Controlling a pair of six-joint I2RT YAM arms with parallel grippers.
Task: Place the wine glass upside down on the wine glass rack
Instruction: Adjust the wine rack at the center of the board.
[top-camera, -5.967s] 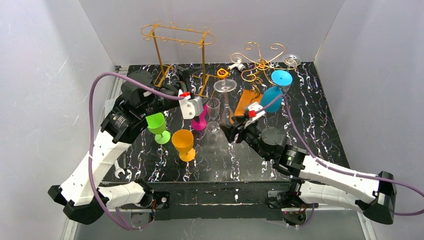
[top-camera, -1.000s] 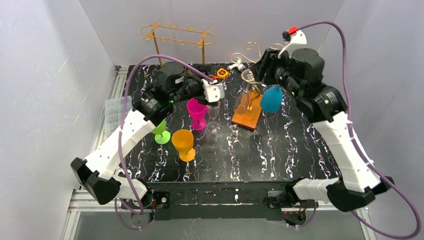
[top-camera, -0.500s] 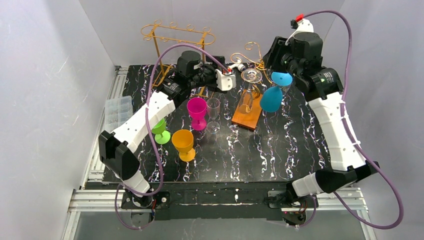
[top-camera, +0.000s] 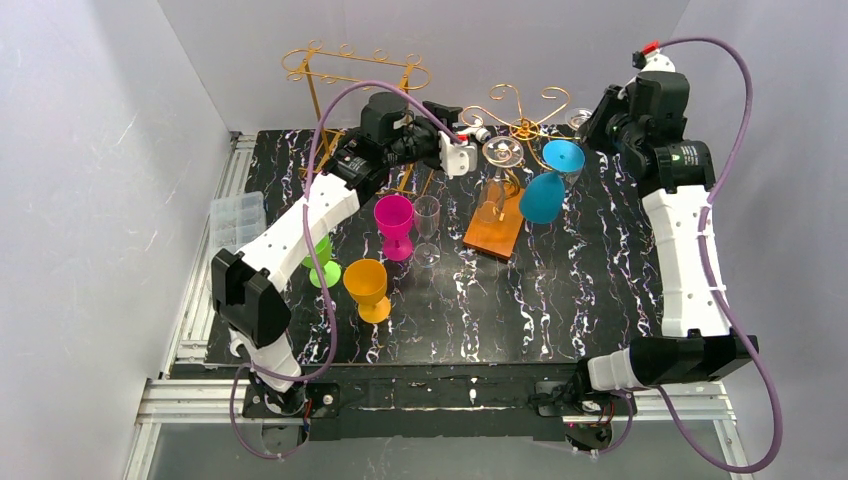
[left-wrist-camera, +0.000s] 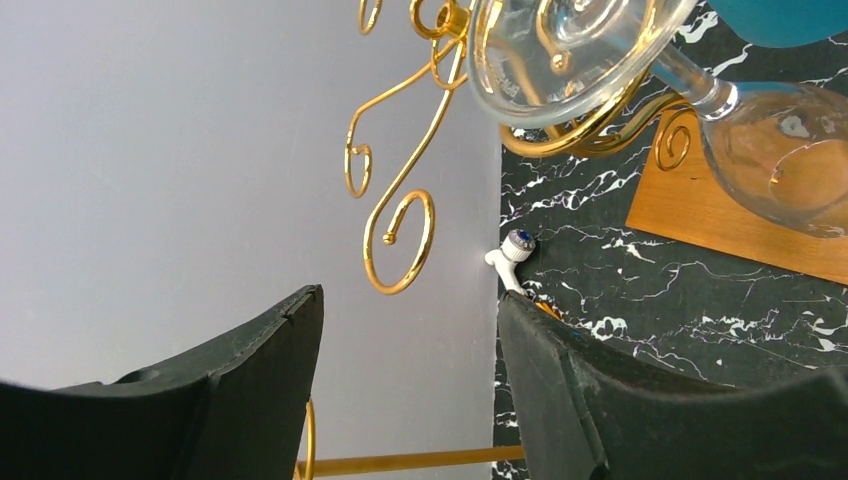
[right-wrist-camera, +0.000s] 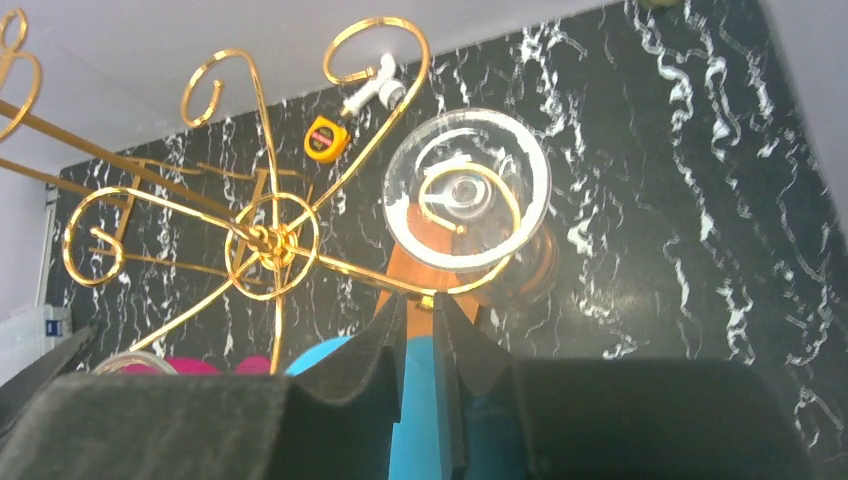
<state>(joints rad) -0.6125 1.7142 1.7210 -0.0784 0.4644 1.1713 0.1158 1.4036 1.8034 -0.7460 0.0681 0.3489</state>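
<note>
Left tool (left-wrist-camera: 410, 300) is hanging with its fingers wide apart and nothing between them, pointing at the wine glass (left-wrist-camera: 575, 50) from just beside it. Right tool (right-wrist-camera: 420, 305) is hovering at the right side of the rack. Its fingers are nearly together with only a thin slit showing, and it is gripping nothing.

Glass: I am seeing it hanging upside down. The foot is up and resting on a curled arm of the wine glass rack (right-wrist-camera: 270, 235), and the bowl is dangling over the rack's wooden base (top-camera: 495, 232). I cannot tell whether the bowl is touching the wood. Neither tool is touching the glass.

Judgement: the placement is looking done, so I am reading the step in hand as the release and retreat. The next move is calling for a clean withdrawal of both arms. Gold scrolls are lying close to the left fingers and right under the right ones, and a snag would be shaking the whole rack.

Surroundings: a teal glass (top-camera: 543, 198) is hanging on the neighbouring arm, just beside the clear one, so any sway is risking a knock. Further out on the bench (top-camera: 580, 300), a magenta glass (top-camera: 393, 220), an orange glass (top-camera: 365, 285), a green glass (top-camera: 322, 272) and a second clear glass (top-camera: 427, 228) are standing upright, well apart from the rack.
</note>
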